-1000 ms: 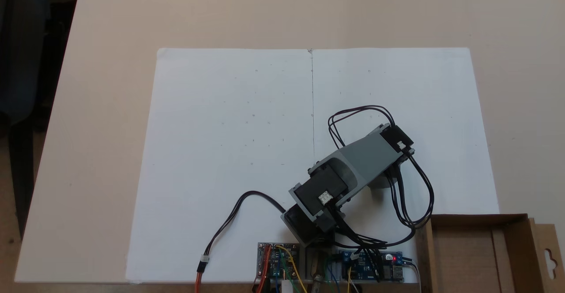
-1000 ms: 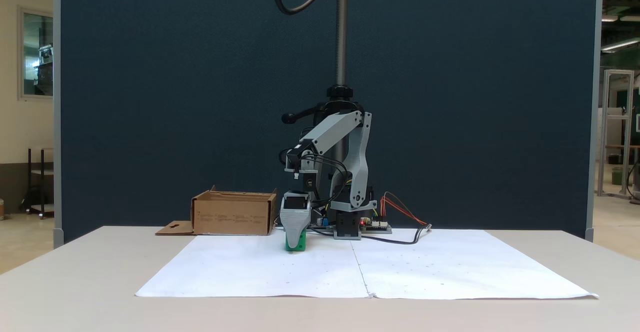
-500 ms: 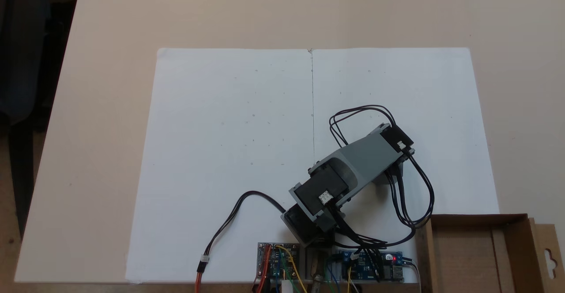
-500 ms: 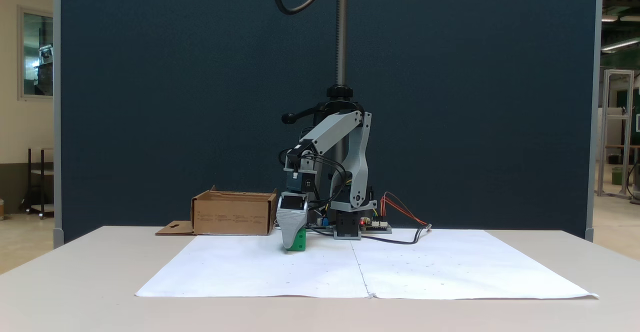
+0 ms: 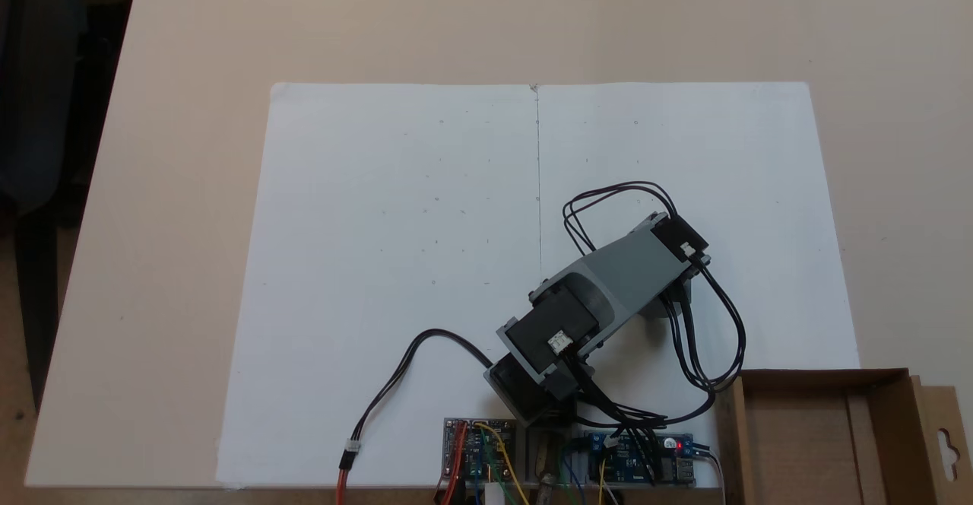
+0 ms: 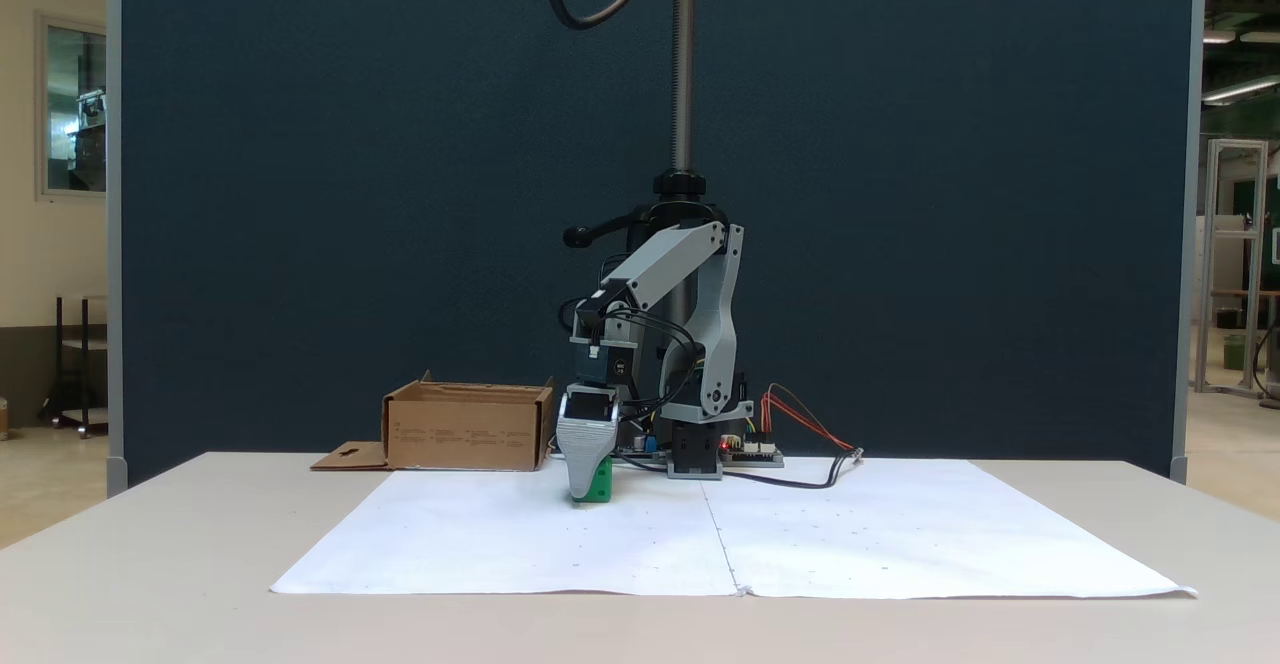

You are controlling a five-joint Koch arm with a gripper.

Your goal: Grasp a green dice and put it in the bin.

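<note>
Gripper now sits about as low as 1 s ago, dice not yet lifted, tucked behind grey jaw. Looks like dice is clamped, though only 1 jaw shows, so grip state cannot be confirmed. Dice on paper, right of bin. In other fixed view arm hides it; bin near right corner. Gripper still closing; lift and carry to bin remain.

My arm is built of light grey printed links joined by black servo blocks with small white connectors. Thin black cables loop loosely along it. I see green and blue circuit boards at its base, one showing a red light, with red, orange and yellow wires.
</note>
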